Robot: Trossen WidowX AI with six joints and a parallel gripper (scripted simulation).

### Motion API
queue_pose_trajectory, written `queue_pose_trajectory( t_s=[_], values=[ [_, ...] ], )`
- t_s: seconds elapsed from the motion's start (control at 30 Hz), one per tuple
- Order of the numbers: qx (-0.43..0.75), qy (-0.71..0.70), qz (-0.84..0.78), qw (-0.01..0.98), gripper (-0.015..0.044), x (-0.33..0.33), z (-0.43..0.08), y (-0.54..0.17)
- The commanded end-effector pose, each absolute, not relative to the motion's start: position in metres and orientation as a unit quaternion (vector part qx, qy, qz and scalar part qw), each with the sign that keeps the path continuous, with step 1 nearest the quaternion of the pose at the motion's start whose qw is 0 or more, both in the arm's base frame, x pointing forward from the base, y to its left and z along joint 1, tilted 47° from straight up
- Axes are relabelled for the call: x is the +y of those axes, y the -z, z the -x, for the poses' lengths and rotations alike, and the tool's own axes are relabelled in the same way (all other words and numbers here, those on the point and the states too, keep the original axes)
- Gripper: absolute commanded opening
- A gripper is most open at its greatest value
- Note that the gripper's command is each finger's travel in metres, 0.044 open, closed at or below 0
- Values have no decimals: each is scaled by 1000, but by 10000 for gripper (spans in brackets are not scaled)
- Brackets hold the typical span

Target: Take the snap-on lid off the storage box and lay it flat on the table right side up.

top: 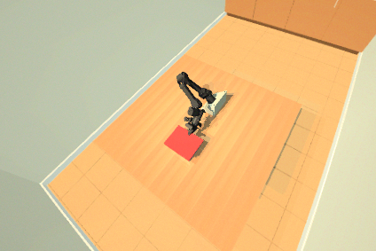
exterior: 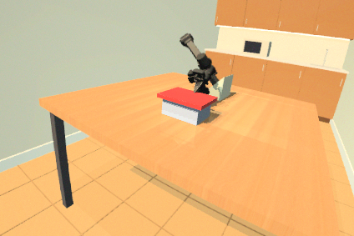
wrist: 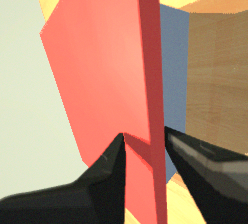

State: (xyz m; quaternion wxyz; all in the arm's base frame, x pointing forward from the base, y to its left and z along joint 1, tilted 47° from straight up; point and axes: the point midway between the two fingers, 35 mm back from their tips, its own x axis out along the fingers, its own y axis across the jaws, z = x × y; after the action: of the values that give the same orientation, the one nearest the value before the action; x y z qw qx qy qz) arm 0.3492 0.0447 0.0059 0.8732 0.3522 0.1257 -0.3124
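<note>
Box (exterior: 179, 112) (wrist: 175, 65) in from table (top: 231, 171) (exterior: 259, 144) (wrist: 225, 65) edges, lid (top: 183, 144) (exterior: 187, 97) (wrist: 95, 75) on, contents hidden; claw (top: 191, 131) (exterior: 198, 92) (wrist: 142, 134) clamped on lid edge.

1. My end effector (top: 191, 132) (exterior: 199, 91) (wrist: 142, 134) looks like dark, mostly matt plastic.
2. The red lid (top: 183, 144) (exterior: 186, 97) (wrist: 102, 75) before me looks like smooth, matt plastic.
3. My worktop (top: 146, 122) (exterior: 259, 132) (wrist: 225, 65) looks like smooth, grained wood.

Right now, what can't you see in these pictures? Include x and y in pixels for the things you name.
- The inside of the box (exterior: 179, 112) (wrist: 175, 65): the lid (top: 183, 143) (exterior: 187, 97) (wrist: 100, 70) covers it in the top and exterior views.
- The lid's underside: turned away in the wrist view.
- The lid's far end: cut off by the wrist view's top edge.
- The tips of the gripper (top: 191, 132) (exterior: 199, 91) (wrist: 142, 134): too small in the top view.
</note>
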Motion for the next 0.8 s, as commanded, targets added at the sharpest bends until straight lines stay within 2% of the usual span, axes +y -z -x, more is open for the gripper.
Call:
queue_pose_trajectory(
  t_s=[0.0,0.77],
  values=[
    [126,312,-352,873,0,45,-349,-6],
    [126,312,-352,873,0,48,-349,-10]
  ],
)
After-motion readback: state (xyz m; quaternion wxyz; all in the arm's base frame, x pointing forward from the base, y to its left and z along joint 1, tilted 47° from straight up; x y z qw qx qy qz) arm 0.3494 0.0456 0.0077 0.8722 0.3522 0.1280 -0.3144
